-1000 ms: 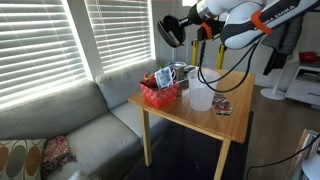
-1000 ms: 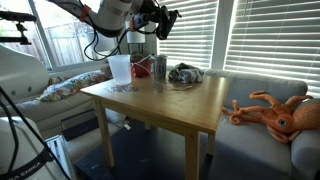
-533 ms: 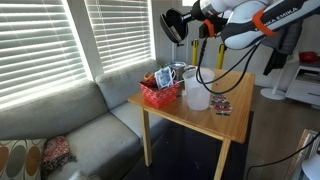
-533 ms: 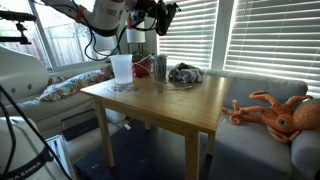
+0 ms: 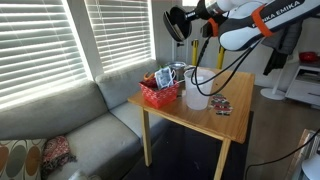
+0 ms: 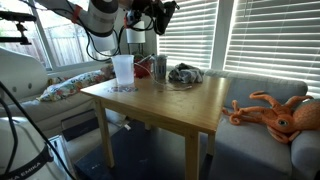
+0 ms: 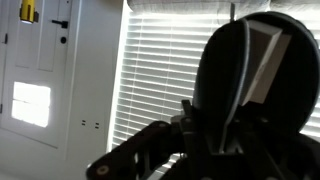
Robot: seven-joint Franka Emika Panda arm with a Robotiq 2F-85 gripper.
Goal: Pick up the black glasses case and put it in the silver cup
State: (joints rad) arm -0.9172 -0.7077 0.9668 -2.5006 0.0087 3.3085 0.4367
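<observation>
Black glasses case (image 5: 176, 24): I have it up in the air, high over the far end of the table, with the window blinds (image 5: 110, 35) behind it. In the wrist view the case (image 7: 250, 85) fills most of the right side as a dark rounded shape with a pale flat thing inside it.
My pincer (image 5: 184, 22): closed on the case and holding nothing else. My jaws are much closer together than the open case is thick. In an exterior view the pincer (image 6: 158, 14) is dark against the blinds, so I cannot make out its separate fingers there.
My arm (image 5: 240, 20): white with orange markings, reaching in from the side at about the height of the case.
Silver cup (image 6: 159, 67): upright on the table, well below the case, between the red mesh basket and a dark bundle (image 6: 185, 73) at the back edge.
Red mesh basket (image 5: 160, 94): on the table just beside the cup, with small items inside that I cannot identify.
White container (image 5: 199, 96): translucent and taller than the cup, standing near the basket.
Table (image 5: 225, 125): light wood, with a small patterned thing (image 5: 221, 105) lying flat on it near the container.
Around the table: a grey couch (image 5: 80, 125) along the window, and an orange octopus toy (image 6: 275, 112) on a seat.
</observation>
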